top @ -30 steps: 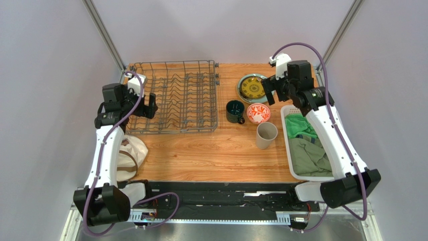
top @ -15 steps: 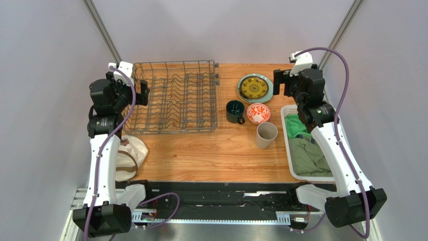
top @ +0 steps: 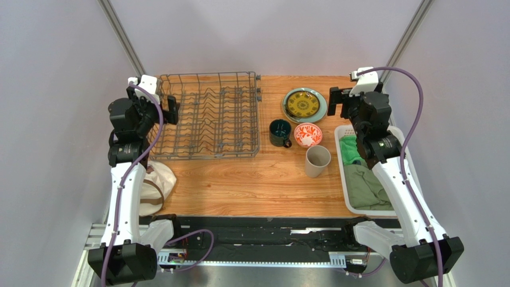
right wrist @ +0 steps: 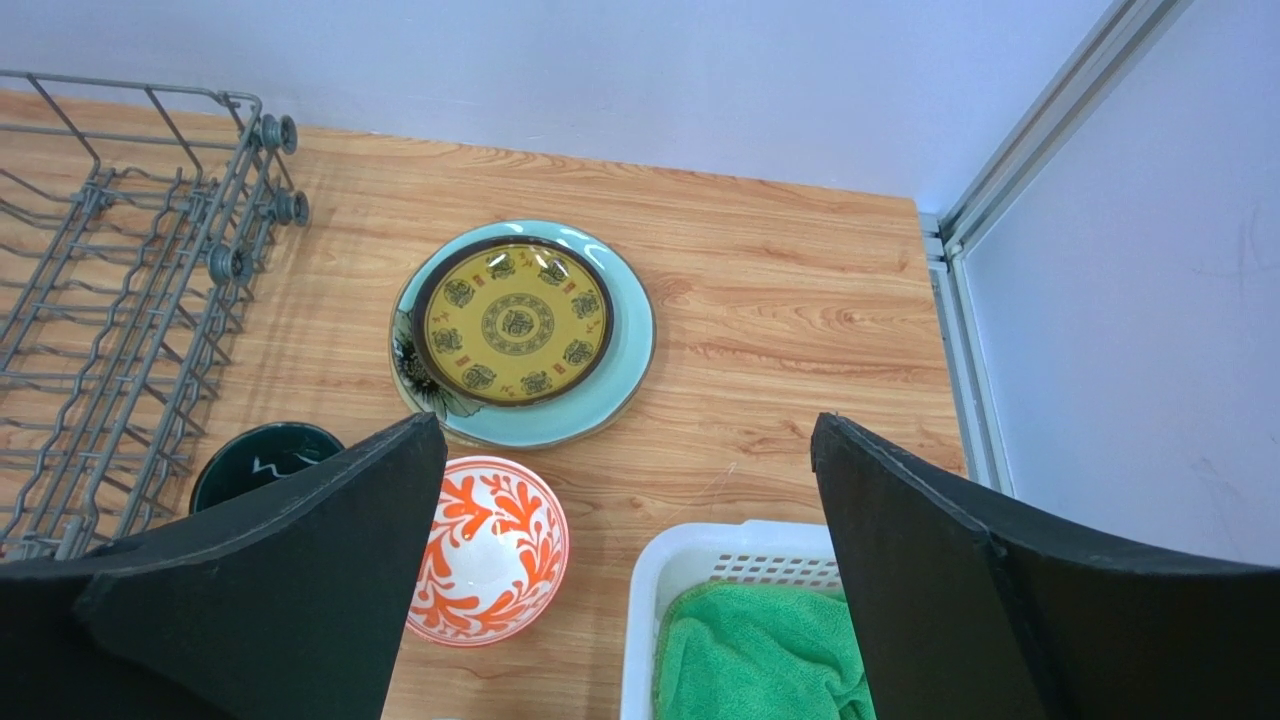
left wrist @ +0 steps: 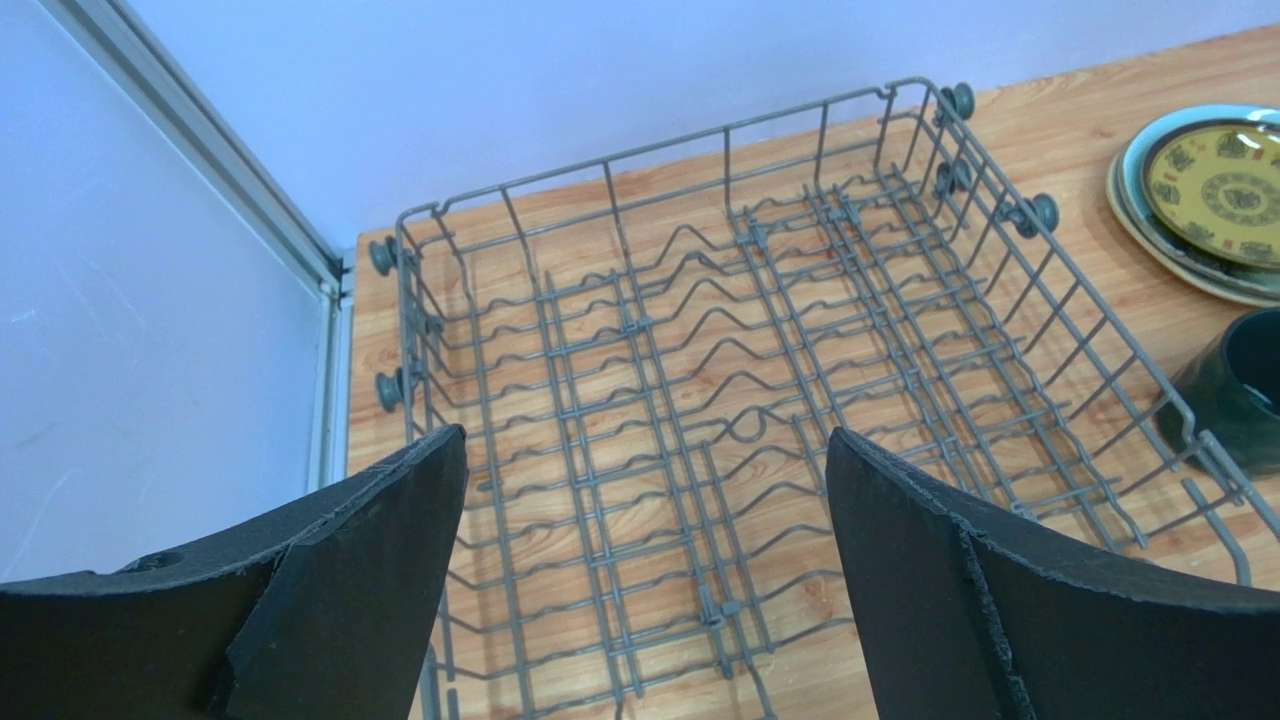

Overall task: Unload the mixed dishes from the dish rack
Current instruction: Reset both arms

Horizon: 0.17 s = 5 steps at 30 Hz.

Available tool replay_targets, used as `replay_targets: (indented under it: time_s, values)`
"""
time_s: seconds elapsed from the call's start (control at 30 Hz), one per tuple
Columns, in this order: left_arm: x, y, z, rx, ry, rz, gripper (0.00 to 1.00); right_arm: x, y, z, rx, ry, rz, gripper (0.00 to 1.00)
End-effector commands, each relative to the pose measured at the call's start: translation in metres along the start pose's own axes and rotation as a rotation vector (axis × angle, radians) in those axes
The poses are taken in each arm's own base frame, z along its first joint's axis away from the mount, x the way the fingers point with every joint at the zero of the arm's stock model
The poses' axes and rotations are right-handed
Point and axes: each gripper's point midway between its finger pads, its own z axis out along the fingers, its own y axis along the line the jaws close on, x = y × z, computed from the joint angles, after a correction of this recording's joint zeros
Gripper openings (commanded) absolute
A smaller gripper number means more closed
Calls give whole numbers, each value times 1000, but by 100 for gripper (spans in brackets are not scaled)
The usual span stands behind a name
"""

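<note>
The grey wire dish rack (top: 209, 74) stands at the back left with nothing in it; it fills the left wrist view (left wrist: 661, 143). Right of it, on the wooden table, the yellow-and-dark plate (top: 301, 104) (right wrist: 516, 323) lies on the pale green plate (top: 320, 109) (right wrist: 624, 353). In front of them are the dark green mug (top: 279, 132) (right wrist: 256, 458), the red-and-white bowl (top: 307, 135) (right wrist: 489, 548) and the beige cup (top: 316, 160). A cream plate's rim shows under the pale green plate. My left gripper (top: 169, 112) (left wrist: 646, 443) is open and empty above the rack's left side. My right gripper (top: 338, 103) (right wrist: 628, 428) is open and empty, right of the plates.
A white slotted basket (top: 344, 179) (right wrist: 706, 548) with green cloths (top: 365, 179) stands at the right edge. A beige bag (top: 152, 185) lies on the table's front left. Metal frame posts (top: 123, 39) rise at both back corners.
My left arm has lifted. My right arm has lifted a little. Both grippers stayed open.
</note>
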Motion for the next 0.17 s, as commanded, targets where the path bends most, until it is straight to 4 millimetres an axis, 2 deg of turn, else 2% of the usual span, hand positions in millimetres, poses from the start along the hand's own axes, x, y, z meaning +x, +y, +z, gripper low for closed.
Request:
replay_targets:
  time_s: [0.0, 0.13]
  values:
    - [-25, -1, -3, 4, -86, 6, 97, -21, -7, -5, 35, -86, 27, 99]
    - [-19, -2, -2, 8, -79, 5, 97, -19, -6, -5, 31, -82, 24, 100]
